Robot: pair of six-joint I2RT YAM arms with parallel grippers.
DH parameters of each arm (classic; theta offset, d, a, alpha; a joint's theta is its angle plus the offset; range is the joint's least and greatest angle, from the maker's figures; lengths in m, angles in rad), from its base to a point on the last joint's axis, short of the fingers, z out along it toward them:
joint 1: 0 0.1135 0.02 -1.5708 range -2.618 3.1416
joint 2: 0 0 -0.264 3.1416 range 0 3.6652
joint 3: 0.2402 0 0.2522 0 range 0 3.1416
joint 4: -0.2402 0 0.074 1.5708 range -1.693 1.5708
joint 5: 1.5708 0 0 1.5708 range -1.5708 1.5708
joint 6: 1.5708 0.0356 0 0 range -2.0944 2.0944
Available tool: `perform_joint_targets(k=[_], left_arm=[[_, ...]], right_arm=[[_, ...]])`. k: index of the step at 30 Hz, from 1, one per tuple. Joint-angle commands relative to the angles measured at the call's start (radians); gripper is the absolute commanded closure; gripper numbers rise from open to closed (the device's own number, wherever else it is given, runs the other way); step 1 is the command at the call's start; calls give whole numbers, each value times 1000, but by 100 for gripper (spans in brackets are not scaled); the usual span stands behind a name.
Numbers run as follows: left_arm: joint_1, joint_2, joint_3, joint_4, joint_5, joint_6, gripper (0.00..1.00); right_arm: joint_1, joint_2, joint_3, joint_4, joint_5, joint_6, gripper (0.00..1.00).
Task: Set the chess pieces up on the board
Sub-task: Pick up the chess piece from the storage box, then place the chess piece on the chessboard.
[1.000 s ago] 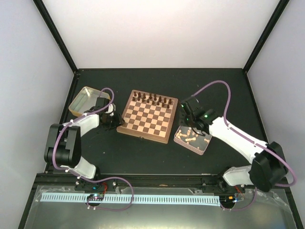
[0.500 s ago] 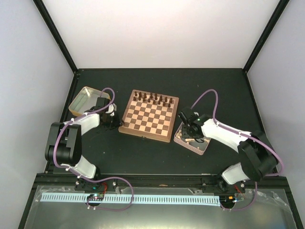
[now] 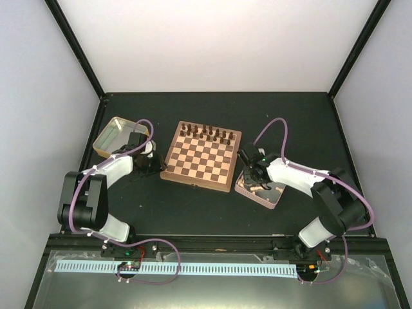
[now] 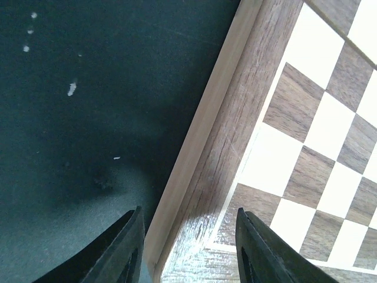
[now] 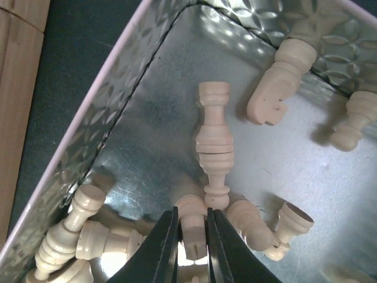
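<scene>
The board lies mid-table with dark chessmen lined along its far rows. Several light tan chess pieces lie loose in a metal tin just right of the board. My right gripper reaches down into that tin and is shut on one tan piece, which is pinched between the black fingers. My left gripper is open and holds nothing. It hangs low over the board's left frame, with one finger over the dark mat and the other over the board.
A second metal tin sits at the left rear, behind my left arm. The black mat runs up to the board's left edge. White walls with black posts close in the back and sides.
My right gripper has dropped from above the tin's far corner into the tin and closed on a tan piece. The left arm has barely shifted at the board's left edge.
</scene>
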Motion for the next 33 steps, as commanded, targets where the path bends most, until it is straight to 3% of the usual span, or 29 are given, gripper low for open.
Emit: perform_joint_targets(k=[1,4,10,14,24,33], left_arm=[[-7,-60,24,-46,-44,11,55],[-6,-98,34,-72,-64,18,54],[-6,-214,48,-129,-89,32,52],[-6,-340,45,-177,-105,40,50],[-6,-698,38,-292,-157,60,44],[-6,-965,-46,-299,-237,84,35]], right_arm=[[-8,4,19,45,29,-46,93],[-8,-17,22,27,29,-40,99],[-1,-140,71,-67,-5,12,99],[62,-155,186,-99,-59,29,99],[320,175,566,-80,-25,72,99],[420,497,854,-88,-9,68,99]])
